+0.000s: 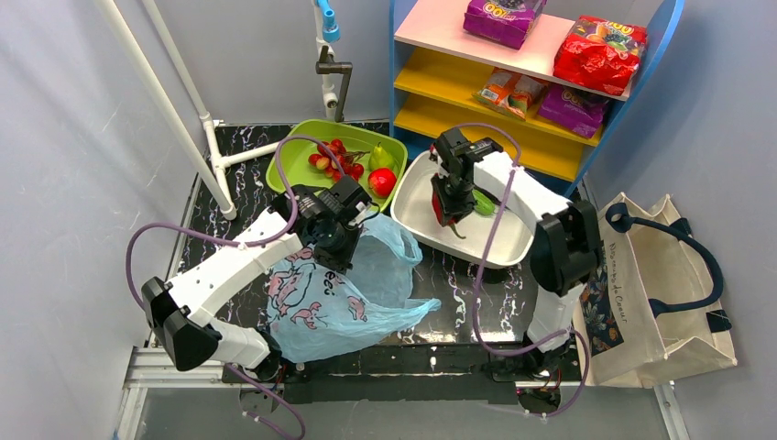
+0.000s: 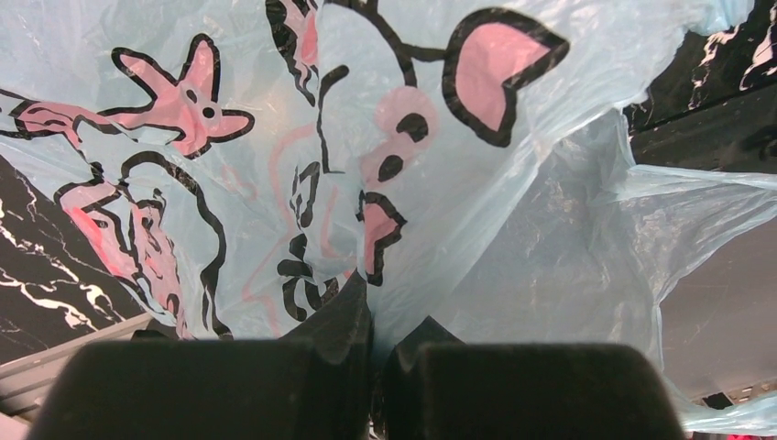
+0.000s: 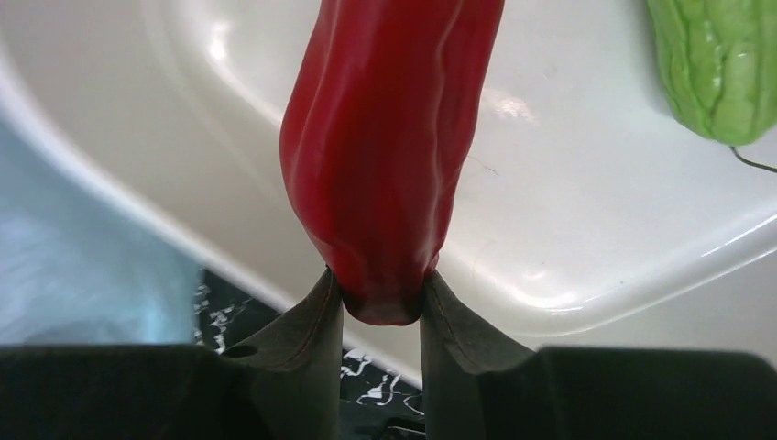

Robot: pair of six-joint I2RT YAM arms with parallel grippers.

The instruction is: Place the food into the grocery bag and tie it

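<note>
Early in the task, to judge from the scene. Nothing red visible through the thin translucent light-blue plastic grocery bag (image 1: pixel 341 298) with pink cartoon prints, lying on the black marbled table (image 1: pixel 458 284) between the two arms. No knot visible in it either. On a fold of the bag's film, the left gripper (image 2: pixel 374 353) with fingers pressed together. At the other side, the right gripper (image 3: pixel 380 298) pinching one end of the long red pepper (image 3: pixel 385 137) over the white plastic tray (image 3: pixel 596 229), beside the bag and not in it. Lifted or touching the tray, cannot tell. In the lime-green plastic tray (image 1: pixel 284 156), untouched: the round red fruit (image 1: pixel 382 181) and the cluster of small red berries (image 1: pixel 334 158).

Left to do, probably: bringing all five foods into the bag, then tying its handles.

Counted: one bag, one pepper, one round fruit, one berry cluster, one green pear (image 1: pixel 380 158), one green cucumber (image 3: pixel 719 73), two trays, one beige canvas tote (image 1: pixel 641 275).
</note>
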